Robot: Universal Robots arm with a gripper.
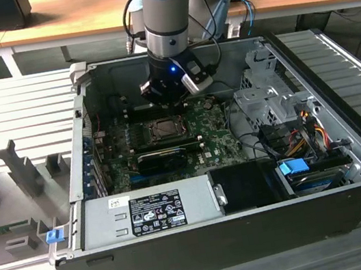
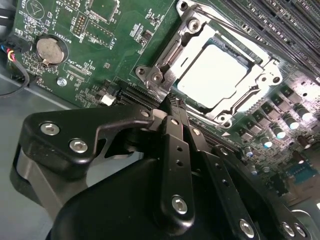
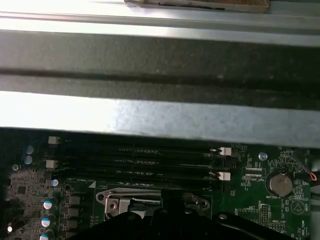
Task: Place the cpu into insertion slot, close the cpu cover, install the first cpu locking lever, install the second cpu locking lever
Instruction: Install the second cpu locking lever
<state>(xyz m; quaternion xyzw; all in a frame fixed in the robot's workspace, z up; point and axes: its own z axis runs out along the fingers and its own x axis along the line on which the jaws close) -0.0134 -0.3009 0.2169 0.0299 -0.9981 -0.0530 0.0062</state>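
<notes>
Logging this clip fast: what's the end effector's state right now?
End effector: shut, holding nothing, tips together at the edge of the cpu cover, which lies closed over the cpu.

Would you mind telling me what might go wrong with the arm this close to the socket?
1. The pincer sits at the edge of the cpu cover, shut over the cpu; a sideways slip could scrape or bend that frame.
2. Capacitors and memory slots crowd the socket, so a drifting arm might knock them.
3. The pincer's body hides part of the socket's near edge in the second wrist view, so misalignment there might go unnoticed.
</notes>
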